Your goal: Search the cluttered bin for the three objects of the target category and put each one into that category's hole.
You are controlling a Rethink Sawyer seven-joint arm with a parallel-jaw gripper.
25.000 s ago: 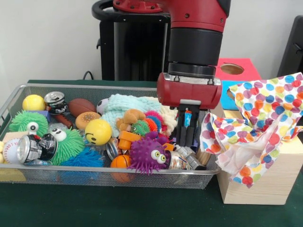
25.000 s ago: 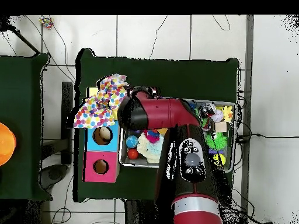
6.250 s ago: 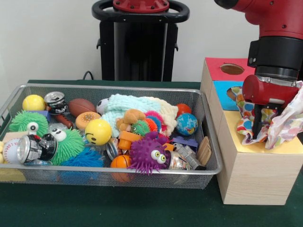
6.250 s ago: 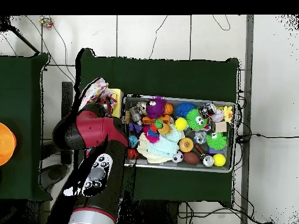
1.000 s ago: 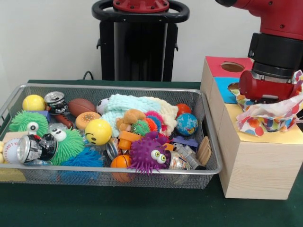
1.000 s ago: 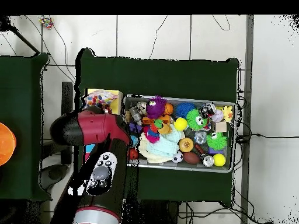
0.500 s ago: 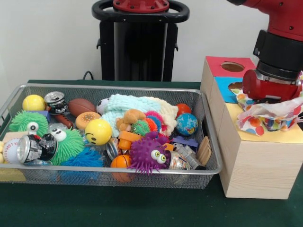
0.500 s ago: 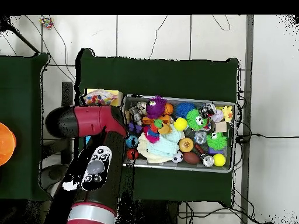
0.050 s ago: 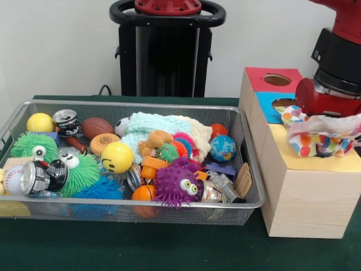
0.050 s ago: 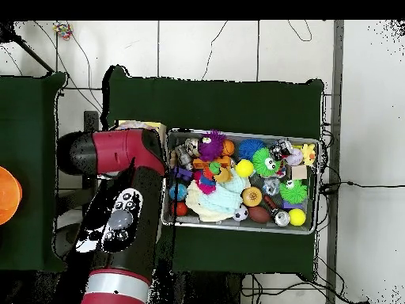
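Hanging over the wooden box [image 9: 307, 197], arm [image 9: 338, 73] touches dotted cloth [image 9: 318, 135].

A wire bin [image 9: 248, 169] crammed with toys sits on the table [image 9: 141, 248], a wooden box [image 9: 304, 197] just beside its right edge. A crumpled cloth [image 9: 318, 135] lies on the box's top, under the arm's head [image 9: 333, 84], two holes [image 9: 277, 81] behind it.

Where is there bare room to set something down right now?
The green table in front of the wire bin is bare. The bin is packed edge to edge. On the wooden box, the polka-dot cloth and the arm cover the yellow section; the red and blue sections have open holes.
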